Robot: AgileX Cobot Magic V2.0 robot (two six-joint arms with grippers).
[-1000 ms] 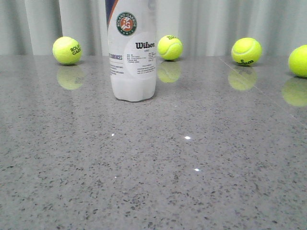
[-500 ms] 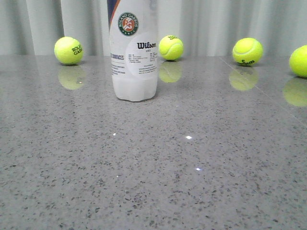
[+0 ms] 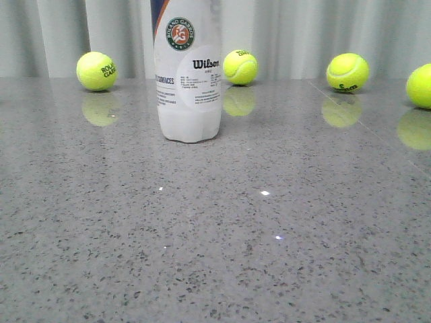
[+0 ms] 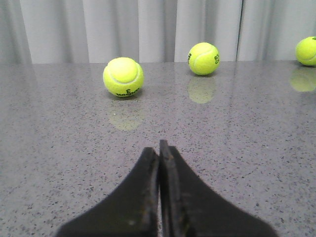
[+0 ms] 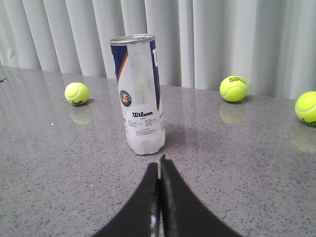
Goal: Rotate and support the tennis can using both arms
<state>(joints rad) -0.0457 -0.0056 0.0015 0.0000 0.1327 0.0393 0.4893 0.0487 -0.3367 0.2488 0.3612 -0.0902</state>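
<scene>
tennis can (image 3: 186, 70): being stood upright on the counter (image 3: 222, 242), left of centre in the front view, top cut off by the frame; Wilson label and round Roland Garros logo being shown toward the camera. Whole can (image 5: 138, 94) being seen in the right wrist view, open metal-rimmed top, nothing touching it.

left tool (image 4: 159, 148): clenched — fingers being pressed together tip to tip, nothing being held; being pointed over bare counter (image 4: 59, 148) toward two tennis balls.

right tool (image 5: 159, 167): clenched too, nothing being held; being aimed at the foot of the can, near it but apart.

tennis balls: four being seen along the back of the counter in the front view — one (image 3: 96, 70) left of the can, one (image 3: 240, 66) just behind it to the right, one (image 3: 347, 72) further right, one (image 3: 419, 85) being cut by the right edge. Reflections being shown on the polished surface.

backdrop: pale pleated curtain (image 3: 296, 33) being hung behind the counter.

arms: not being seen in the front view.
</scene>
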